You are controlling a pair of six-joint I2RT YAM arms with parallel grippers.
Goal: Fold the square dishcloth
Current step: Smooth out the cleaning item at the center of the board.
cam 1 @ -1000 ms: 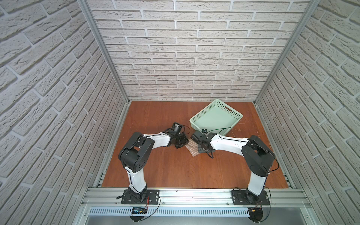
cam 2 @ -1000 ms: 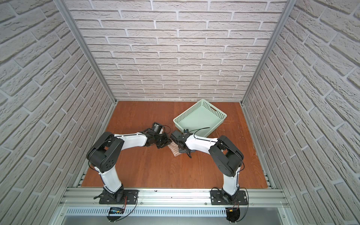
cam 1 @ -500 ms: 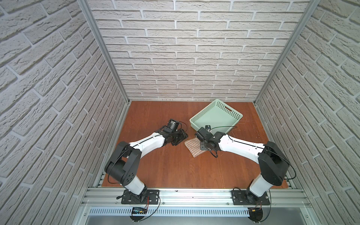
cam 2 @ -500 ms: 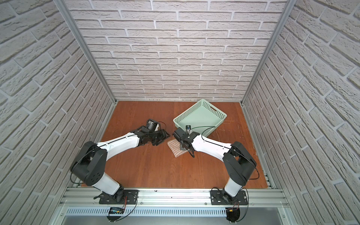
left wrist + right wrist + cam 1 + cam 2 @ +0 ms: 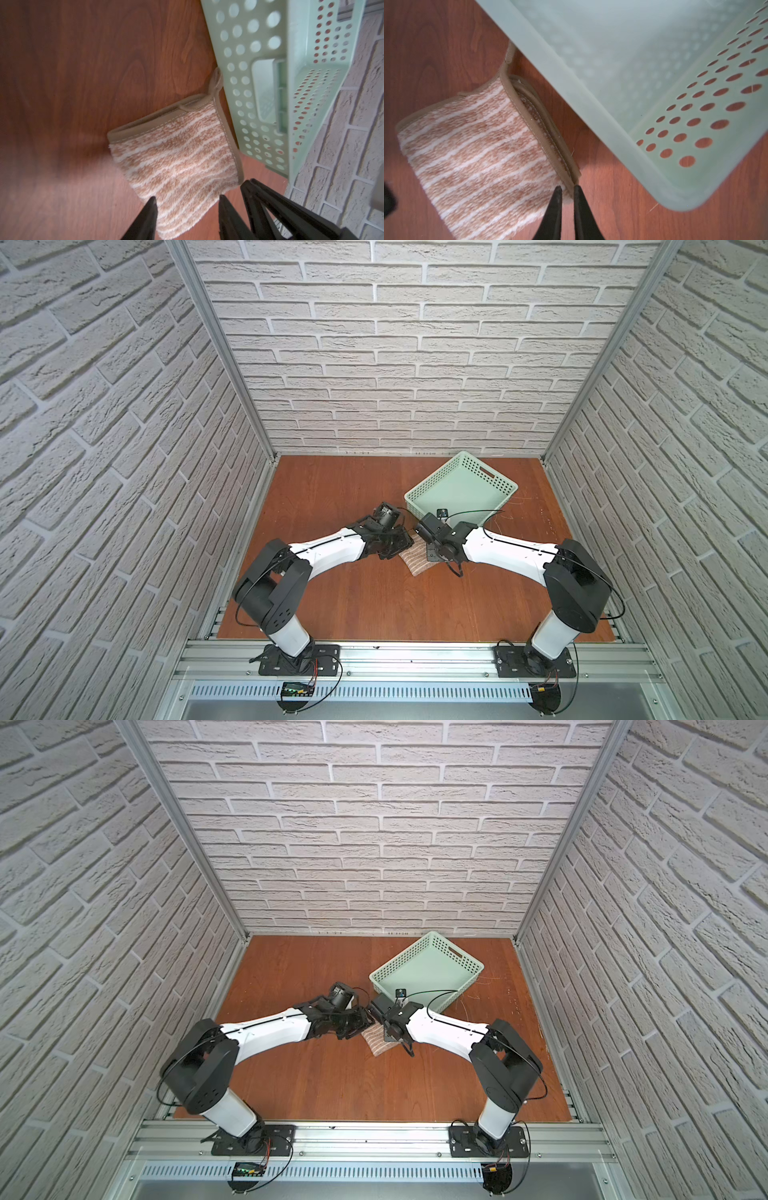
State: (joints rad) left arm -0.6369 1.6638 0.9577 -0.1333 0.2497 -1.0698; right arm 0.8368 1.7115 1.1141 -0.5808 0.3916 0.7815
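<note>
While the square dishcloth (image 5: 417,563) lies folded on the wooden surface (image 5: 374,605), just in front of the mint-green perforated basket (image 5: 436,477), the two arms reach in over it from either side. In both top views the left hand (image 5: 401,545) hangs over the cloth's left edge and the right hand (image 5: 433,558) over its right edge. The black wrists cover much of the cloth, so only a striped wedge shows between and below them.

The left wrist view shows what the top views hide. The left hand (image 5: 188,197) has its fingers spread wide, one tip over the striped pile and the other at the cloth's edge, gripping nothing. This view also shows the hanging loop (image 5: 216,81) at a far corner, lying right against the basket's wall (actual contact is hard to judge).

The right wrist view shows the right hand (image 5: 567,187) with its fingers almost pressed together, a narrow slit between them. Their tips sit at the corner of the bound edge — whether they nip it I cannot tell. Only here do the stacked brown hems (image 5: 537,124) show, several layers lying along that edge beside the basket.
</note>
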